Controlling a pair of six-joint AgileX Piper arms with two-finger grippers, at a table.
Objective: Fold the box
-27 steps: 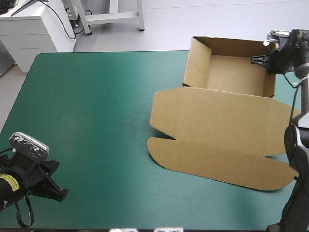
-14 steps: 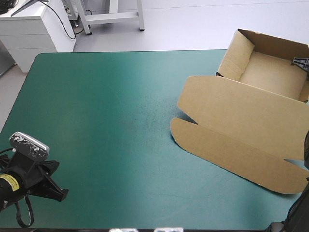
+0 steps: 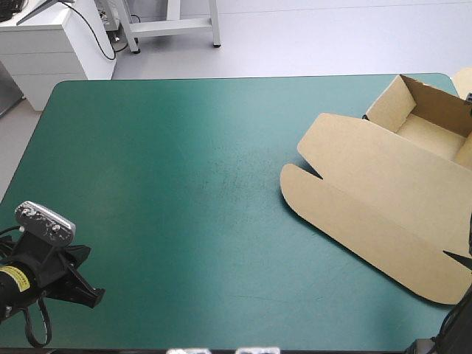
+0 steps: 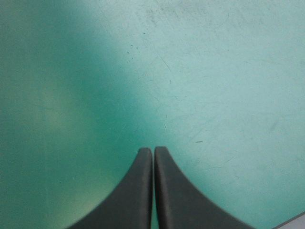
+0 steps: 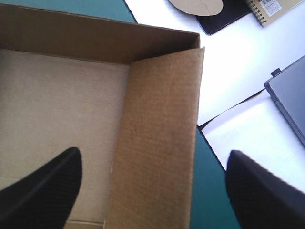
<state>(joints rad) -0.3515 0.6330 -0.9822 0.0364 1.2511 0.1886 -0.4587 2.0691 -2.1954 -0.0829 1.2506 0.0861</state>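
The brown box point(image 3: 369, 195) sits at the far right corner of the worktop point(image 3: 169, 184). It is an open tray, with its lid lying flat on the teal-green cover and reaching toward the near edge. The right tool point(image 5: 153, 153) is spread wide open and straddles one side wall point(image 5: 162, 119) of the tray. One black finger point(image 5: 52, 186) is over the tray's floor and the other is outside the wall (neither can be seen touching the board). The left tool point(image 4: 153, 150) is well apart from the box, by the near left corner. Its fingers are pressed together into one point over bare cover.
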